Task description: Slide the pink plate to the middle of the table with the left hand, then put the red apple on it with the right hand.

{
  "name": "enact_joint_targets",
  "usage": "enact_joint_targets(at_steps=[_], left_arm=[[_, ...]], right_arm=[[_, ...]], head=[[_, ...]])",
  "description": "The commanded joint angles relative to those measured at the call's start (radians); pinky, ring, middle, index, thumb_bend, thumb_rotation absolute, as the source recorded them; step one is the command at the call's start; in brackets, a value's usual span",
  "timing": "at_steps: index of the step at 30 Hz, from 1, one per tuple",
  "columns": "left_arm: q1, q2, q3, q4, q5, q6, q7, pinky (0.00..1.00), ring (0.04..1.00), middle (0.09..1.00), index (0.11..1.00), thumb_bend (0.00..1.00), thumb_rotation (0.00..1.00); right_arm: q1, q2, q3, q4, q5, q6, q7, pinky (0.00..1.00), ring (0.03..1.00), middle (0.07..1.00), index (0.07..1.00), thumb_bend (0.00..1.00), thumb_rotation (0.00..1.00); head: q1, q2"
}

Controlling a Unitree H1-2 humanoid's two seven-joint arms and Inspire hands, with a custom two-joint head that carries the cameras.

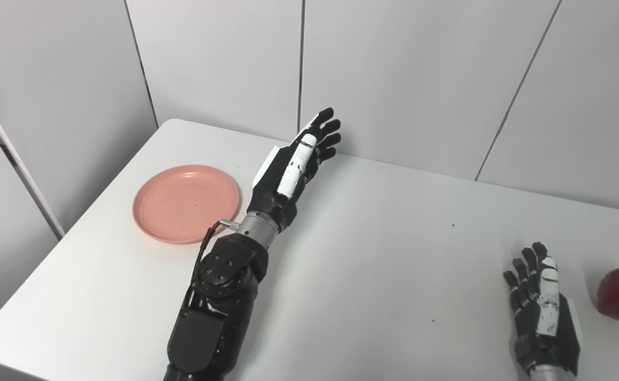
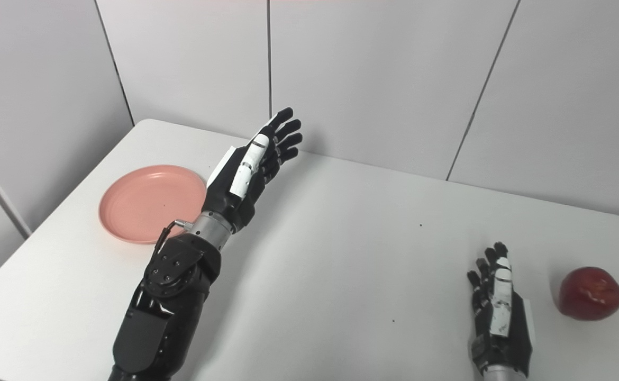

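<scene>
A white table [image 1: 373, 275] stands in a corner of pale grey wall panels [image 1: 410, 74] with thin dark seams between them. On its left part, toward the far left corner, lies the pink plate [image 1: 182, 203], flat and bare, not at the middle of the table. Just to the right of the plate is the left hand [image 1: 293, 169], raised above the tabletop with its fingers [image 1: 326, 132] stretched out and a little apart, pointing toward the back wall; it grasps nothing and does not touch the plate, though its forearm [image 1: 219, 296] crosses in front of the plate's near right rim in both views. The middle of the table beyond that arm shows only a few small dark specks [image 1: 452, 225]. Well apart, at the near right side, the red apple [image 2: 590, 293] sits on the table, upright, with a glossy patch on its skin. Just to the left of the apple, with a gap between them, the right hand [image 2: 497, 312] rests low by the table's near edge, palm facing left, fingers extended and loosely spread, holding nothing.
</scene>
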Motion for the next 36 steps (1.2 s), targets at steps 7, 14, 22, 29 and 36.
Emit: enact_joint_targets(at_steps=[7,14,22,29,36], left_arm=[[-0.091,0.052,0.061,-0.071,-0.008,0.011,0.037,0.92,0.927,0.932,0.914,0.4,1.0],[-0.122,0.086,0.139,-0.039,-0.05,-0.011,0.065,0.92,0.932,0.932,0.905,0.39,1.0],[-0.145,0.15,0.184,0.004,-0.053,-0.044,0.068,0.91,0.93,0.93,0.901,0.42,1.0],[-0.162,0.18,0.237,0.016,-0.08,-0.036,0.085,0.87,0.881,0.893,0.871,0.4,1.0],[-0.168,0.225,0.275,0.033,-0.096,-0.028,0.09,0.87,0.886,0.897,0.873,0.38,1.0]], right_arm=[[-0.016,-0.011,-0.004,-0.025,0.009,-0.026,0.008,1.0,1.0,1.0,1.0,0.19,1.0],[-0.018,-0.019,-0.004,-0.013,0.015,-0.04,0.019,1.0,1.0,1.0,1.0,0.19,1.0],[-0.019,-0.02,-0.006,-0.011,0.021,-0.044,0.018,1.0,1.0,1.0,1.0,0.18,1.0],[-0.019,-0.012,-0.012,-0.019,0.021,-0.029,0.004,1.0,1.0,1.0,1.0,0.17,1.0],[-0.02,-0.009,-0.013,-0.026,0.015,-0.021,-0.003,1.0,1.0,1.0,1.0,0.17,1.0]], head=[[0.005,-0.006],[0.013,-0.01],[0.023,-0.015],[0.025,-0.015],[0.029,-0.016]])
